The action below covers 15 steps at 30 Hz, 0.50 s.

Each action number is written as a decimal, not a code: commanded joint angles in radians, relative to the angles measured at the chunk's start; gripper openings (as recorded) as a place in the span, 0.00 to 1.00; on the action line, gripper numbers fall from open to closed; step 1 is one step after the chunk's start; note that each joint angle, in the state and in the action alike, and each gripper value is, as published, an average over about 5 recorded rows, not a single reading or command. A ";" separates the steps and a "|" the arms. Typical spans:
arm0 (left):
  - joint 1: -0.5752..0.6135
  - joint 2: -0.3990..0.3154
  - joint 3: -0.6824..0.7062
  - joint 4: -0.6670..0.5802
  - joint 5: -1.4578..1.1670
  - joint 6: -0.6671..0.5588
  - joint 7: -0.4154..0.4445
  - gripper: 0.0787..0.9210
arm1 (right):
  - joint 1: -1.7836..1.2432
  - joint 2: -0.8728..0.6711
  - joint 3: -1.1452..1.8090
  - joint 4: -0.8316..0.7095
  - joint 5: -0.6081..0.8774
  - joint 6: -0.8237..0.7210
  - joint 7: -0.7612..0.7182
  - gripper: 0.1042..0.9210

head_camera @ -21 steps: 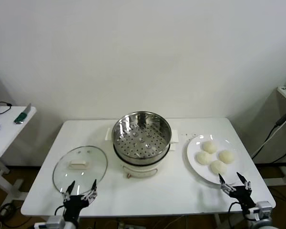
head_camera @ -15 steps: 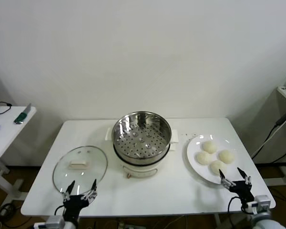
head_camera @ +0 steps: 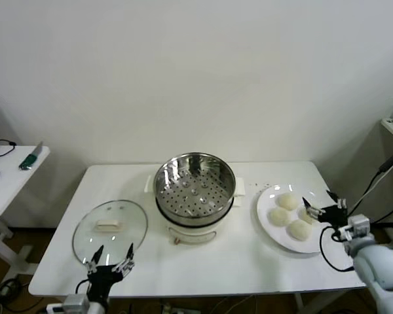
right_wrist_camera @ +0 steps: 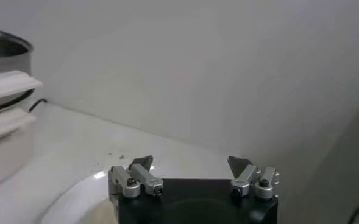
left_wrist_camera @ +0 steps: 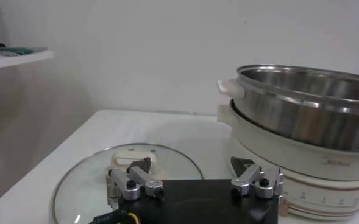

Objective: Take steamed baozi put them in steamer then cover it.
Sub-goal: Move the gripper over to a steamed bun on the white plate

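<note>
Where steamer (left_wrist_camera: 307, 131) base shows, "Midea" logo readable.

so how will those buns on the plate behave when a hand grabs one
The steamed baozi look smooth, domed and doughy, so probably soft: a hard pinch may dent them. They seem light for their size. Four sit close together on the plate, so lifting one may nudge a neighbour. The open right hand hovers over them.

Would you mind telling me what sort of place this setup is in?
Probably a robot test room, not a kitchen: a bare white wall, a plain white table with staged cookware, and loose cables beside it.
</note>
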 commanded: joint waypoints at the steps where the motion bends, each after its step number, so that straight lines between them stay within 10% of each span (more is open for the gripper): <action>1: 0.002 0.002 0.001 0.001 0.001 -0.003 0.000 0.88 | 0.427 -0.329 -0.359 -0.132 -0.028 -0.071 -0.230 0.88; 15: 0.018 -0.015 0.008 0.007 0.015 -0.017 -0.002 0.88 | 1.476 -0.326 -1.548 -0.503 -0.245 0.204 -0.851 0.88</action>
